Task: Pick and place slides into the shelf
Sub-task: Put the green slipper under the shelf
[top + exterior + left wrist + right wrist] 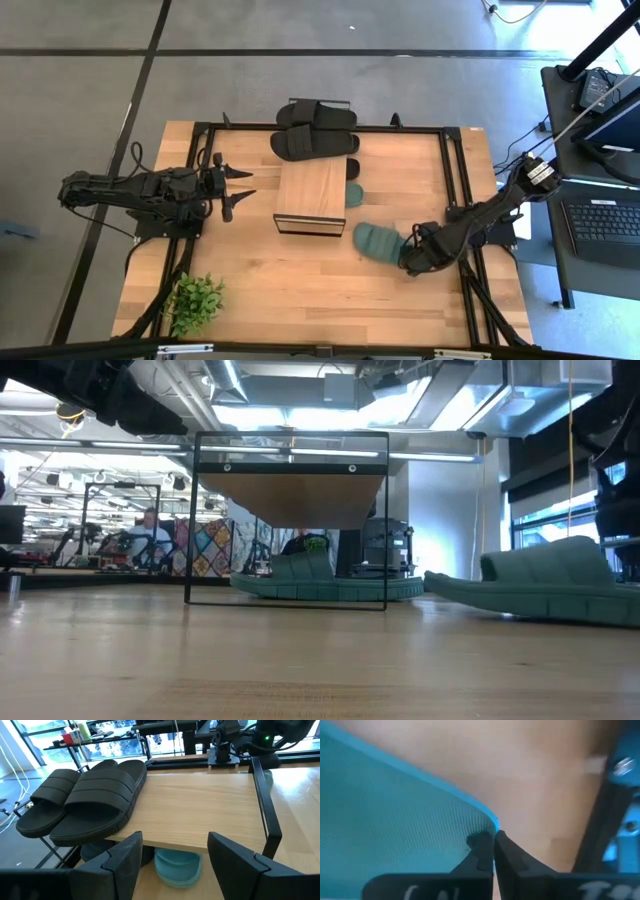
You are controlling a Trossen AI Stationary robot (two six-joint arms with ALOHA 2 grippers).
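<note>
The shelf (311, 195) stands mid-table. Two black slides (313, 143) lie across the far part of its plank top (200, 805), and another black pair (316, 113) sits beneath it. One dark green slide (320, 580) lies under the shelf, its end poking out (353, 194). A second green slide (378, 240) rests sole-down on the table right of the shelf. My right gripper (410, 255) points down at its right end, shut. My left gripper (235, 190) hovers open left of the shelf, holding nothing. My right gripper comes from above, pointing down, and its fingertips (481, 842) close together on a thin curved edge (490, 822) of the green slide, at the end nearest the table's right edge. The slide lies flat on the table (540, 585).
A small potted plant (195, 300) stands near the table's front left corner. Black frame rails (455, 170) run along the table's right side, close to my right arm. Bare wood lies in front of the shelf.
</note>
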